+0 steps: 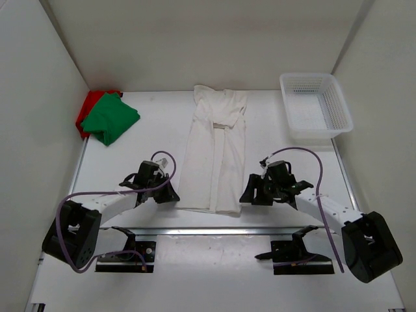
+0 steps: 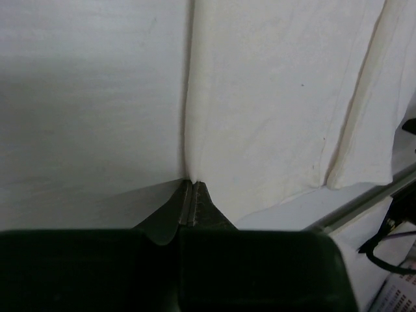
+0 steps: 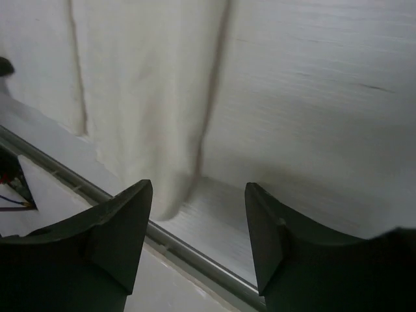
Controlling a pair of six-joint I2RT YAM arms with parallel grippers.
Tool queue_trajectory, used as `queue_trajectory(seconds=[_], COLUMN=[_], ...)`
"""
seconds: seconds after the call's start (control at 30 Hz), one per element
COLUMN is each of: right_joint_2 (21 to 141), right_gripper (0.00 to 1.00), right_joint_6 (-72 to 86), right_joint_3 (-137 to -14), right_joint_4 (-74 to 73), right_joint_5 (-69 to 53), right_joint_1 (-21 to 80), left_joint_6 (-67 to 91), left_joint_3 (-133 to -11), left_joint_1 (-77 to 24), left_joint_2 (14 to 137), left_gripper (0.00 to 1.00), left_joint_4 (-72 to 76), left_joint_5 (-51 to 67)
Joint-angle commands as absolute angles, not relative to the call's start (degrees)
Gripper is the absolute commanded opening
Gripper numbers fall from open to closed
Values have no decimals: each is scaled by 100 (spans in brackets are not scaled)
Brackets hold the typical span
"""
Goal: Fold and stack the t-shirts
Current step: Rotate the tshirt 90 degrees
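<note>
— Any writing to read?

— Only some print at the lower right edge of the left wrist view, and it is too small to read.

— Where does the white shirt lie?

— In the middle of the bench [image 1: 149, 140], folded into a long strip. Its collar end is far and its hem is at the near rail [image 1: 214, 230].

— And the others?

— The green shirt [image 1: 112, 117] lies folded on top of the red shirt [image 1: 86, 109] in the far left corner, well apart from the white one. A mesh basket [image 1: 316, 107] stands at the far right.

— Left jaws?

— Pressed together, tips touching the white shirt's left edge close to the hem. I cannot tell whether any cloth is caught between them.

— Right jaws?

— Spread wide, low over the bench just beside the shirt's near right corner, holding nothing. In the right wrist view that corner lies ahead of one finger [image 3: 114, 227], and bare bench shows in the gap.

— Anything in the way?

— The left arm [image 1: 110, 205] and right arm [image 1: 325, 208] flank the strip, one on each side. A purple cable [image 1: 65, 208] loops over each.
</note>
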State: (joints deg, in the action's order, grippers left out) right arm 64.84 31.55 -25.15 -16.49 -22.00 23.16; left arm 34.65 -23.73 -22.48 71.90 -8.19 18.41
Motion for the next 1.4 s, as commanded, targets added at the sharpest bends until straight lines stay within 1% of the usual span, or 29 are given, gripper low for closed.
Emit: queue_trajectory(seconds=[0.0, 0.1, 0.2, 0.27, 0.3, 0.37, 0.4, 0.47, 0.5, 0.53, 0.6, 0.63, 0.67, 0.7, 0.73, 0.77, 0.83, 0.87, 0.9, 0.93, 1.03, 1.07, 1.1, 1.17, 1.23, 1.27, 1.3, 1.33, 1.37], right_joint_2=[6302, 6311, 6031, 5741, 5609, 5494, 5458, 5388, 5440, 5484, 5659, 5712, 5800, 5905, 5993, 5994, 6099, 6117, 6187, 6231, 6249, 6249, 6240, 6249, 6214, 6231, 6249, 6345, 6311], right_gripper=[58, 58, 52, 50, 50, 49, 48, 48, 48, 48, 48, 46, 44, 42, 39, 36, 22, 17, 17, 20, 39, 42, 43, 43, 42, 42, 41, 40, 40], right_joint_6=[3813, 4016, 4262, 4341, 4342, 4245, 4202, 4070, 4017, 3895, 3754, 3649, 3621, 3578, 3516, 3472, 3411, 3349, 3296, 3244, 3068, 3015, 2980, 2971, 3066, 3050, 3050, 3059, 3041], right_joint_3=[-2321, -2040, -1750, -1609, -1556, -1390, -1389, -1397, -1476, -1581, -1678, -1731, -1749, -1793, -1819, -1819, -1828, -1837, -1854, -1828, -1855, -1854, -1854, -1845, -1845, -1872, -1924, -1951, -1986], right_joint_4=[-668, -668, -624, -904, -975, -1142, -1116, -1212, -1239, -1326, -1310, -1257, -1213, -1126, -1090, -1038, -1002, -976, -1036, -1055, -1221, -1291, -1370, -1319, -1169, -1117, -1108, -1081, -1098], right_joint_5=[-2347, -2303, -2312, -2145, -2058, -2258, -2476, -2610, -2576, -2540, -2592, -2601, -2654, -2680, -2785, -2856, -2839, -2891, -2926, -2953, -2909, -2927, -2927, -3066, -3146, -3173, -3182, -3225, -3234], right_joint_1=[2776, 3084, 3103, 3155, 3164, 3042, 2928, 2892, 2909, 2918, 2892, 2883, 2874, 2883, 2909, 2909, 2909, 2883, 2909, 2857, 2795, 2743, 2725, 2628, 2567, 2514, 2488, 2470, 2461], left_joint_6=[3278, 3366, 3524, 3690, 3752, 3867, 3885, 3841, 3667, 3456, 3192, 3208, 3243, 3452, 3733, 3857, 4095, 4043, 3982, 3973, 4016, 4078, 4139, 4158, 3904, 3859, 3676, 3517, 3472], left_joint_3=[-2136, -1926, -1767, -1688, -1644, -1635, -1687, -1915, -2177, -2563, -3064, -3302, -3383, -3497, -3629, -3708, -4242, -4428, -4830, -5339, -6464, -6660, -7062, -7845, -9317, -10247, -10796, -11959, -12571], left_joint_1=[-2451, -2618, -2768, -2909, -2970, -3067, -3033, -3015, -2971, -2858, -2690, -2481, -2200, -2093, -1813, -1671, -1600, -1600, -1582, -1539, -1293, -1205, -1126, -1116, -1194, -1256, -1309, -1370, -1432], left_joint_2=[6769, 6304, 5890, 5652, 5564, 5423, 5336, 5282, 5308, 5422, 5632, 5799, 5931, 6063, 6334, 6502, 7273, 7791, 8083, 8617, 9918, 10367, 10554, 11456, 12177, 12730, 13049, 13678, 14398], left_gripper=[0, 0, 0, 5, 12, 34, 39, 55, 59, 69, 75, 74, 70, 64, 55, 53, 50, 50, 50, 50, 51, 52, 53, 55, 56, 56, 55, 55, 55], left_joint_4=[-1405, -1643, -1845, -1925, -1960, -1846, -1837, -1951, -1995, -2178, -2346, -2260, -1911, -1498, -1294, -779, -406, -195, -141, -193, -70, 104, 245, 81, -262, -551, -1067, -1325, -1867], left_joint_5=[1960, 2003, 2144, 2249, 2294, 2477, 2452, 2444, 2426, 2278, 1839, 1646, 1696, 1618, 1661, 1792, 1530, 1364, 1153, 1047, 914, 862, 835, 827, 817, 783, 669, 537, 484])
